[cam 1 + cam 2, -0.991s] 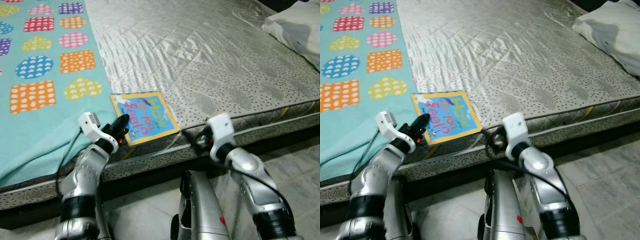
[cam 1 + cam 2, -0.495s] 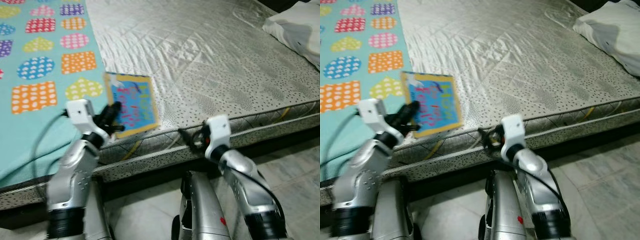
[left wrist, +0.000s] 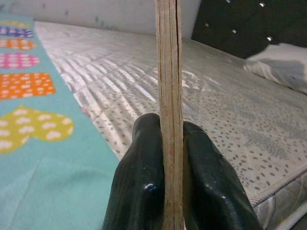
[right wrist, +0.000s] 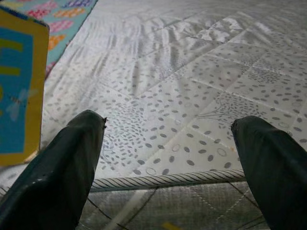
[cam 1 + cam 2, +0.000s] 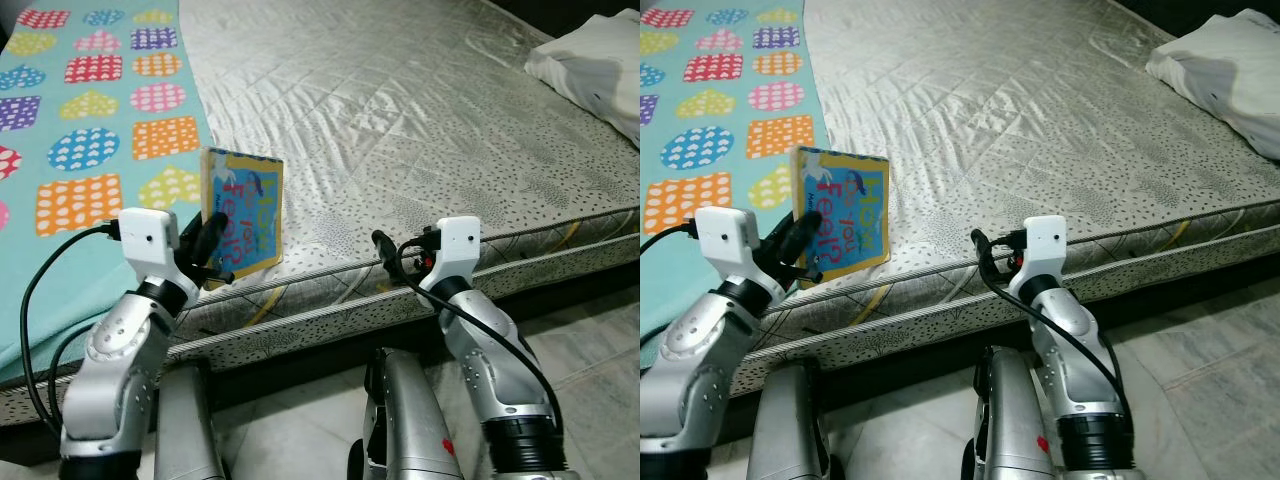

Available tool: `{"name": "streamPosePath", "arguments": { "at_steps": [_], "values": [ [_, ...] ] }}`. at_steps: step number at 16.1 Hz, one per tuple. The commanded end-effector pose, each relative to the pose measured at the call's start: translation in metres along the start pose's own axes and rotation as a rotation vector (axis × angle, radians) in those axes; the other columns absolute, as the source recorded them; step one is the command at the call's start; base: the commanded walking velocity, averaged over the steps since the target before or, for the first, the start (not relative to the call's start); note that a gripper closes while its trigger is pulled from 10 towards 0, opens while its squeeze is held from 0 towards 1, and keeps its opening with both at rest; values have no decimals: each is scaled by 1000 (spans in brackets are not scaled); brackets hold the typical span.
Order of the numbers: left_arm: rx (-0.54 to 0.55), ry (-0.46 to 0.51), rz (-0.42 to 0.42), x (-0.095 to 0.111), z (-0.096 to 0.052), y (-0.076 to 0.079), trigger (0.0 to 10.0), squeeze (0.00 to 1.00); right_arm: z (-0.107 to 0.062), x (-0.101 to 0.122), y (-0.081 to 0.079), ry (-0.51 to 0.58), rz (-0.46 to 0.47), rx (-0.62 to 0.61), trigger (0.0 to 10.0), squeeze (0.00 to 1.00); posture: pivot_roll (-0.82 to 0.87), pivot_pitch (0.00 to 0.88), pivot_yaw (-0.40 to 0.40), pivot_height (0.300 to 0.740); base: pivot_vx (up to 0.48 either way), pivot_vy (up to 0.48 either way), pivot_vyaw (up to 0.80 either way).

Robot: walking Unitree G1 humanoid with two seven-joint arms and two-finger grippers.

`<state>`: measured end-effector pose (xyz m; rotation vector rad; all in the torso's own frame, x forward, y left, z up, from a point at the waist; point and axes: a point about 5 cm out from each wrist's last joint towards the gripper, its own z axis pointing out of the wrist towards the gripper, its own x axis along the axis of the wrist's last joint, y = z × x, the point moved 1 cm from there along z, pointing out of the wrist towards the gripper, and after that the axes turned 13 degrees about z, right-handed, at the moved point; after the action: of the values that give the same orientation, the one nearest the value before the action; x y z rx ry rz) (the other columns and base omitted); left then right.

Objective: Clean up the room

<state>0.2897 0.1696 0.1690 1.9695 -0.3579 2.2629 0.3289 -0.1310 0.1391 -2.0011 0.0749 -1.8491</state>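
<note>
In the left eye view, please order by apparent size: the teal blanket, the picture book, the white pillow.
1. Teal blanket, largest.
2. White pillow; partly cut off by the frame and farther away, so its rank is unsure.
3. Picture book, held upright by the left gripper.

light: bright, even | glare: sheen on mattress (image 5: 400,110) | shadows: soft | blur: near book (image 3: 169,96) edge soft

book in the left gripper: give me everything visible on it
The book is a thick board book, blue cover with a yellow border and pink and yellow lettering, page edges tan. It is lifted upright off the mattress, near the teal blanket edge. The left gripper has its jaws clamped on the left side edge; nothing else touches it.
</note>
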Motion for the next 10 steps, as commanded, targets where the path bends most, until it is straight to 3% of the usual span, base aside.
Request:
{"name": "streamPosePath", "arguments": {
  "at_steps": [1,5,6,7,8,10],
  "values": [
    [13,0,15,0,-3,3,0,0,-2,11,1,47,5,-5,10000,0,37,36,-44,486,0,0,0],
    [117,-26,-43,-12,-18,15,0,0,0,15,2,72,14,-24,10000,0,28,32,-34,525,0,0,0],
    [134,-32,-51,-13,-19,15,980,0,0,15,3,75,16,-26,10000,0,30,31,-32,530,0,0,0],
    [162,-41,-53,-15,-20,16,3922,0,2,16,2,79,20,-29,10000,0,33,29,-30,543,0,0,0],
    [168,-53,-39,-17,-19,16,9882,0,3,16,1,83,22,-26,10000,0,35,26,-29,557,0,0,0],
    [163,-60,-28,-17,-15,16,10000,0,5,18,-1,90,22,-26,10000,0,33,29,-26,580,0,0,0]
  ]
}}
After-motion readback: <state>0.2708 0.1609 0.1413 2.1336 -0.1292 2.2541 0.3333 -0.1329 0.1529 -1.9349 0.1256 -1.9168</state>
